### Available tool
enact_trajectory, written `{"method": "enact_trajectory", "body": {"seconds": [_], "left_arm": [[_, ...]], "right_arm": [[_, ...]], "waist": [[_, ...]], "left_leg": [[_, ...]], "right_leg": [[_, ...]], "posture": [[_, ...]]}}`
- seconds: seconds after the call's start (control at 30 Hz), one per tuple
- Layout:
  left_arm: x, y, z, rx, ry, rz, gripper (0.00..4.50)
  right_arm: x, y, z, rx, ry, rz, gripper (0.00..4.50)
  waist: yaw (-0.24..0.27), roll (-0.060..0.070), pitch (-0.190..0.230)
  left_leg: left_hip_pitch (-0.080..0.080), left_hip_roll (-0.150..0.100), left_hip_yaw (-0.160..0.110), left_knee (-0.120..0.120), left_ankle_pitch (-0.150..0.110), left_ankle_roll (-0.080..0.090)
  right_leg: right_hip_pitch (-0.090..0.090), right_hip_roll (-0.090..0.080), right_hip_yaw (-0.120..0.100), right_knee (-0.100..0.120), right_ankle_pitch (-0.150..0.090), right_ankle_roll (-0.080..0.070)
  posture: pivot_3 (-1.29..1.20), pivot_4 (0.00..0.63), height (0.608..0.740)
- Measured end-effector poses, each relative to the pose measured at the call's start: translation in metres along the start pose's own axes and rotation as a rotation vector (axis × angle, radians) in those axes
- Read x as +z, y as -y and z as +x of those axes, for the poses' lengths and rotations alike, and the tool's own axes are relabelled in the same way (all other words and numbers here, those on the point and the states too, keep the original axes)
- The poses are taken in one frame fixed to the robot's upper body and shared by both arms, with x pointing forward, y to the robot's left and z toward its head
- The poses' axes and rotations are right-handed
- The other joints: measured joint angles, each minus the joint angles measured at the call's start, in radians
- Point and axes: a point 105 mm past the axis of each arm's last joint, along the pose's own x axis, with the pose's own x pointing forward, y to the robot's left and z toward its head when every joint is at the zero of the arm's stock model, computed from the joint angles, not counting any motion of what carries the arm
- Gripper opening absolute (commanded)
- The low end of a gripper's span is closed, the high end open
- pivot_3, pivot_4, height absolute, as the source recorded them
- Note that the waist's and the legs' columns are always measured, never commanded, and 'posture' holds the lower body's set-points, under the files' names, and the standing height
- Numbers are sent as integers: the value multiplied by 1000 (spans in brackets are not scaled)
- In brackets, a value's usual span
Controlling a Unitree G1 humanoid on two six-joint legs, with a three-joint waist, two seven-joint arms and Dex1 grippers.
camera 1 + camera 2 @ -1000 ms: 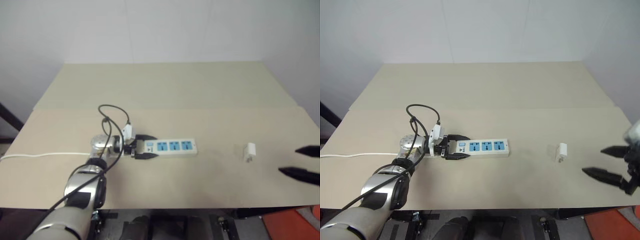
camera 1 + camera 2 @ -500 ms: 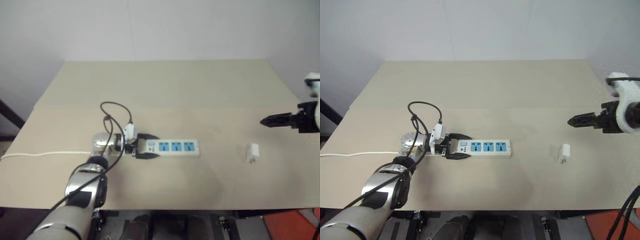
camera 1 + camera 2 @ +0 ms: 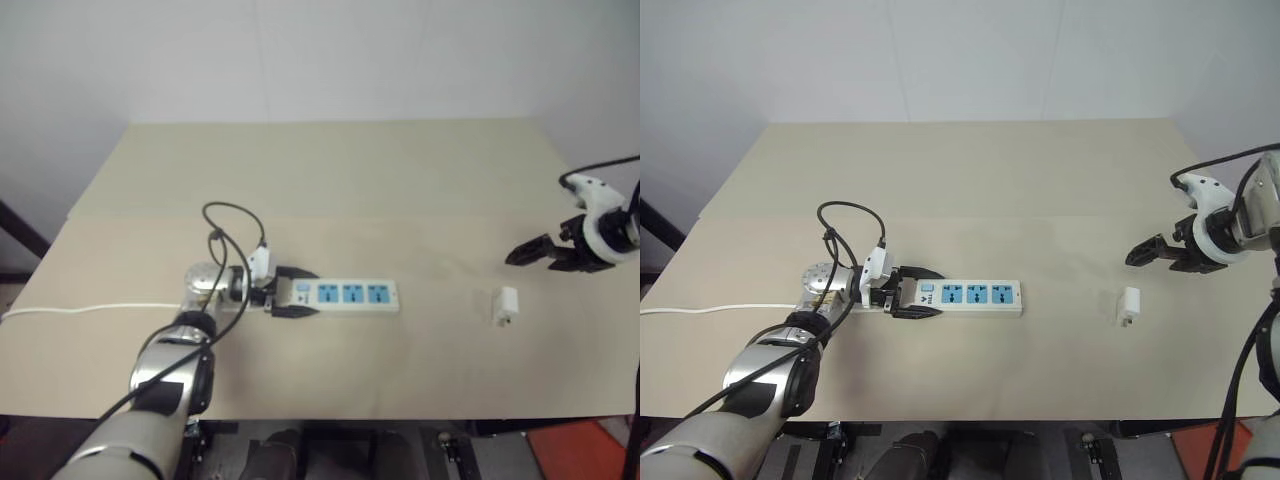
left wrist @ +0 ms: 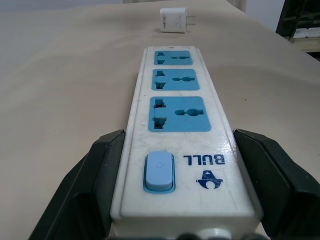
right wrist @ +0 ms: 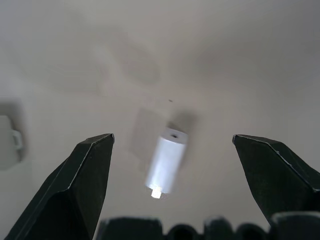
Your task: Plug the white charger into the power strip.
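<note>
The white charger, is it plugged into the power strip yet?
No. The white charger lies on the table, apart from the power strip, whose three sockets are empty.

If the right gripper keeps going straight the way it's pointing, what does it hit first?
Probably the bare table just beyond the charger. The open right gripper points down, slightly past it; depth is unclear.

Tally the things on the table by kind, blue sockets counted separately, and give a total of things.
White charger: 1
Power strip: 1
Total things on the table: 2
Blue sockets on the strip: 3
</note>
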Motion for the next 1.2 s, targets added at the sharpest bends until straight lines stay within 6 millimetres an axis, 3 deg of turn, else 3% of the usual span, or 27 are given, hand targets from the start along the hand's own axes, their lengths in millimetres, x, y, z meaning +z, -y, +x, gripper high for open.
{"method": "enact_trajectory", "body": {"seconds": [0.6, 1.2], "left_arm": [[0, 1, 0, 1, 0, 4, 3258], [-3, 2, -4, 15, 2, 6, 3258]], "right_arm": [[-14, -3, 34, 17, -143, 1, 4500], [-21, 8, 53, -4, -191, -21, 4500]], "waist": [[-2, 3, -2], [-13, 8, -5]], "left_leg": [[-1, -1, 0, 1, 2, -4], [0, -1, 0, 1, 3, -4]], "right_leg": [[0, 0, 0, 1, 0, 1], [0, 0, 0, 2, 0, 1]], "posture": [[0, 150, 740], [0, 150, 740]]}}
